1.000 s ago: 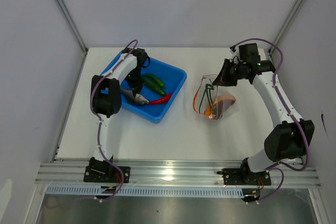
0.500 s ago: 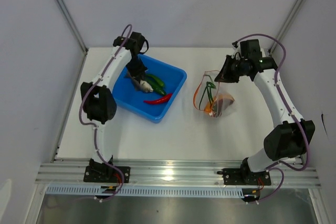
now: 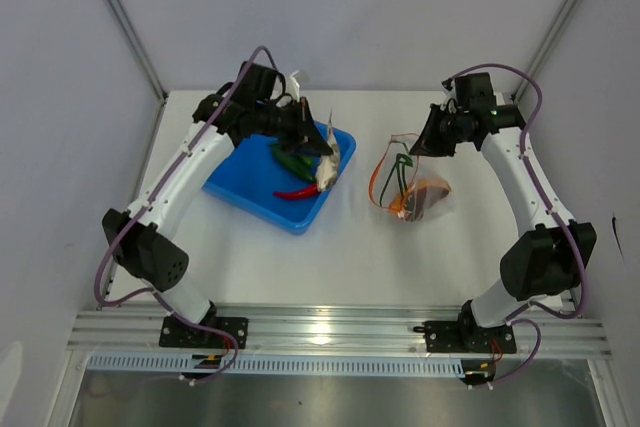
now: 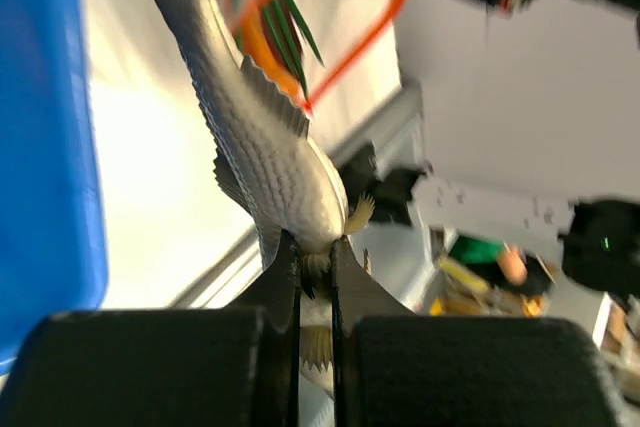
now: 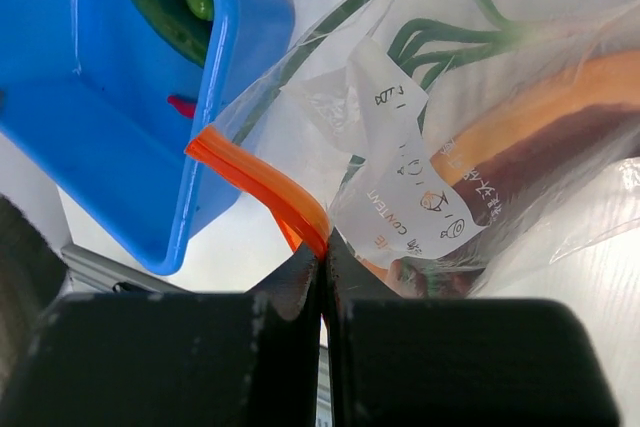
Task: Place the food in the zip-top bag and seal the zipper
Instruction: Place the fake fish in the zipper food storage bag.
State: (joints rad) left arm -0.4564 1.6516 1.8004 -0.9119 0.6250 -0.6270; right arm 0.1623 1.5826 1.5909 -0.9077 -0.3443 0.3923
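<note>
My left gripper point(image 3: 318, 145) is shut on the tail of the grey piece, a toy fish point(image 3: 327, 169), which hangs above the right side of the blue tray point(image 3: 250, 192). In the left wrist view the fish point(image 4: 260, 137) extends away from my gripper point(image 4: 315, 262) towards the bag's zipper point(image 4: 350, 47). My right gripper point(image 3: 425, 142) is shut on the orange-red zipper point(image 5: 260, 182) and holds the clear zip-top bag point(image 3: 410, 192) open. The green onion point(image 5: 440, 42) and the purple-red and orange slice point(image 5: 540, 137) lie in the bag point(image 5: 420, 177). The red chili point(image 3: 300, 189) and green pods point(image 3: 293, 160) lie in the tray.
The blue tray point(image 5: 120, 147) stands left of the bag, with a strip of white table between them. Grey walls close in the table on three sides. A metal rail runs along the near edge with both arm bases.
My left arm has lifted the grey fish out of the tray and swung it right, towards the bag. My right gripper has stayed on the zipper with the bag barely shifting.
</note>
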